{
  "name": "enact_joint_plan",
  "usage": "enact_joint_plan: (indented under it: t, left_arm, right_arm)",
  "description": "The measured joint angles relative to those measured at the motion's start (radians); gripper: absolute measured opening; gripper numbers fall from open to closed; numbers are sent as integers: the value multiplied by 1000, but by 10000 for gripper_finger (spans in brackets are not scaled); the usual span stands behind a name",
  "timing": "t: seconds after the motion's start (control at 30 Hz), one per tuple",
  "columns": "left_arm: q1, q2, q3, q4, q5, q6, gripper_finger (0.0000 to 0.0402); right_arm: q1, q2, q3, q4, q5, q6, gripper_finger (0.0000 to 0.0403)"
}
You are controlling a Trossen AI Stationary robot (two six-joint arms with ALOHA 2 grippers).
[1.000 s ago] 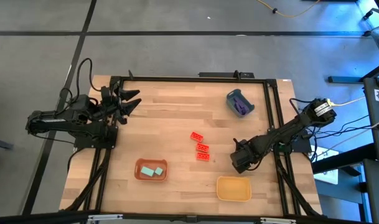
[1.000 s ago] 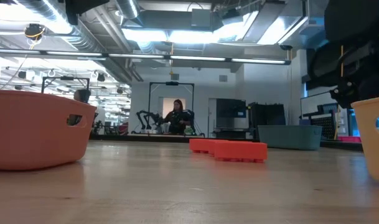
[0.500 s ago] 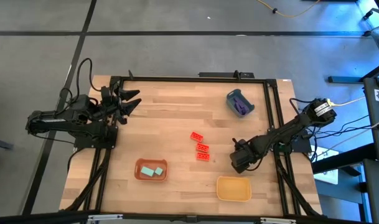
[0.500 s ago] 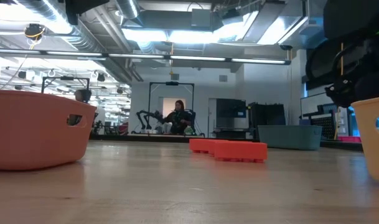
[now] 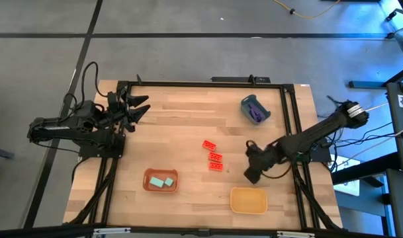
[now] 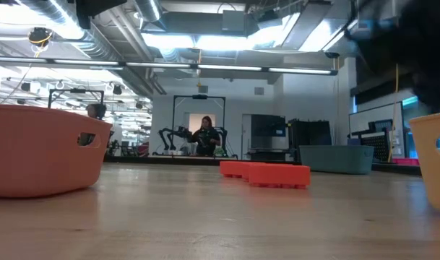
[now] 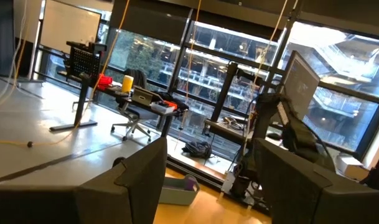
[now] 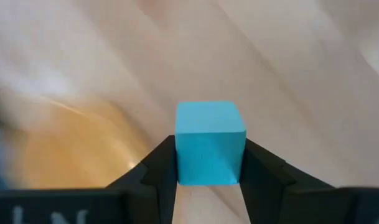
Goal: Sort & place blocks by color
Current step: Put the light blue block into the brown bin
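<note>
My right gripper [image 5: 252, 173] hangs over the table's right half, just beyond the yellow tray [image 5: 248, 200], shut on a pale teal cube [image 8: 210, 143]. The gripper hides the cube in the high view. Three red studded blocks [image 5: 215, 157] lie in a row on the wood at mid-table. Two teal cubes [image 5: 163, 181] sit in the orange tray [image 5: 148, 188]. Purple bars [image 5: 255, 112] lie in the blue-grey cup [image 5: 247, 103] at the far right. My left gripper [image 5: 140, 106] waits open at the far left, raised above the table. My right gripper pinches the teal cube by two opposite side faces [image 8: 180, 155], one finger on each. The fingers [image 8: 257, 165] slant steeply down from above. The cube sits square between the fingers with one flat face toward the wrist camera, the wood showing beyond it.
The yellow tray [image 6: 433, 155] is close to the near edge on the right, the orange tray [image 6: 39, 148] on the left. Bare wood lies between them and around the red blocks [image 6: 277, 174]. A dark metal frame [image 5: 290, 119] runs along the table's sides.
My right gripper has risen over the table and tipped to point more steeply down, turning about its own line. In the low view its dark bulk has gone up into the top right corner. The red blocks and trays have stayed put.
</note>
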Motion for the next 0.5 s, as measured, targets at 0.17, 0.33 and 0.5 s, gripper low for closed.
enact_joint_plan:
  t: [0.17, 0.33, 0.5]
  left_arm:
    - [0, 0, 0, 0, 50, -109, 231]
    - [-1, 28, 0, 3, 152, -153, 231]
    - [-1, 91, 1, 4, 256, -181, 231]
  right_arm:
    - [-99, -29, 1, 373, 102, -126, 134]
    - [-232, 52, 5, 736, 117, -300, 134]
    - [-305, 174, 154, 806, 82, -537, 134]
